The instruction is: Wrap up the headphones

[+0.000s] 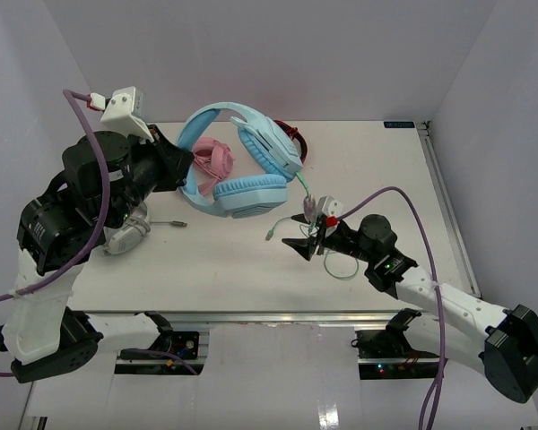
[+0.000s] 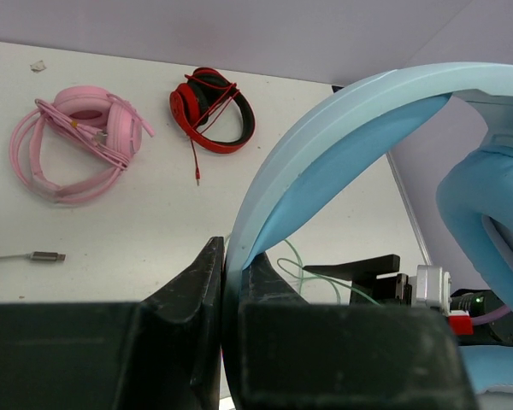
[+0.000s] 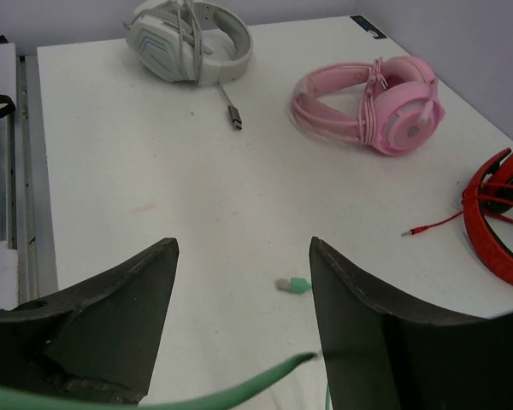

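Observation:
The light blue headphones (image 1: 242,161) are held up high over the table, one padded ear cup facing up. My left gripper (image 1: 184,168) is shut on their wide headband (image 2: 342,128), which rises from between the jaws in the left wrist view. The thin pale green cable (image 1: 302,190) runs from the cups towards my right gripper (image 1: 303,244), which is open well above the table. In the right wrist view the cable (image 3: 239,389) crosses between the spread fingers near their base, and its green plug (image 3: 294,284) lies on the table just ahead.
A pink headset (image 1: 211,157) lies behind the blue one and a red headset (image 1: 291,139) at the back. A grey-white headset (image 1: 125,235) with a loose USB plug (image 1: 175,224) lies by the left arm. Walls enclose the table.

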Available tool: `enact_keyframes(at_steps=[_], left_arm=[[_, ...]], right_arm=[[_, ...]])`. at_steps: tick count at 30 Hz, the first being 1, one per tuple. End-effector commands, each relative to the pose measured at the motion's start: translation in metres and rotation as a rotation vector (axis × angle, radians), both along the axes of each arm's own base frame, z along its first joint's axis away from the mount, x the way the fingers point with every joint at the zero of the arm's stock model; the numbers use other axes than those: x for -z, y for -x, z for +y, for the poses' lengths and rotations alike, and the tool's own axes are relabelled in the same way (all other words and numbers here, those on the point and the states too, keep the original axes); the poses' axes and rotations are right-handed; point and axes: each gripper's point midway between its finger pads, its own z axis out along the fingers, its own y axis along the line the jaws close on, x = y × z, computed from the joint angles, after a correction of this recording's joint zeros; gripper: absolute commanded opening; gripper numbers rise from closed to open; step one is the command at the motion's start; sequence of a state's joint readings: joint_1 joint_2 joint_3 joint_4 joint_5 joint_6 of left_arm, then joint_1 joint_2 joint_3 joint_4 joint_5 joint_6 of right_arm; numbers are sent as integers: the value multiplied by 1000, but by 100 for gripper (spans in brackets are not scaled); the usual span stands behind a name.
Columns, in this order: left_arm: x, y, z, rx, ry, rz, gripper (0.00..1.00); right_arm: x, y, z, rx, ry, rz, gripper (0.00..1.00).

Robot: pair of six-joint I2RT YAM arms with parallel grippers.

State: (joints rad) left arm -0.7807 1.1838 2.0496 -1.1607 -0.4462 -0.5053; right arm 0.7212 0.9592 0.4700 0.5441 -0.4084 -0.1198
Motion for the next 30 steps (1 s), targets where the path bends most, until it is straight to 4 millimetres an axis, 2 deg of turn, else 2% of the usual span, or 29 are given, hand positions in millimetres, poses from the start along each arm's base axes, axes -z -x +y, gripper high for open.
enact_keyframes(at_steps=[1, 4, 12, 22, 30], left_arm=[[-36, 13, 1, 28, 155, -79, 0], [-39, 15, 6, 15, 174, -91, 0], [-46, 21, 16, -3, 209, -112, 0], [-50, 26, 24, -17, 235, -128, 0], [-51, 29, 37, -61, 231, -141, 0]], right_arm=[[-27, 5, 12, -83, -94, -124, 66], [-17, 9, 11, -94, -114, -116, 63], [-9, 8, 12, -99, -121, -116, 59], [10, 2, 14, -92, -100, -74, 46], [24, 4, 3, -73, -126, -46, 41]])
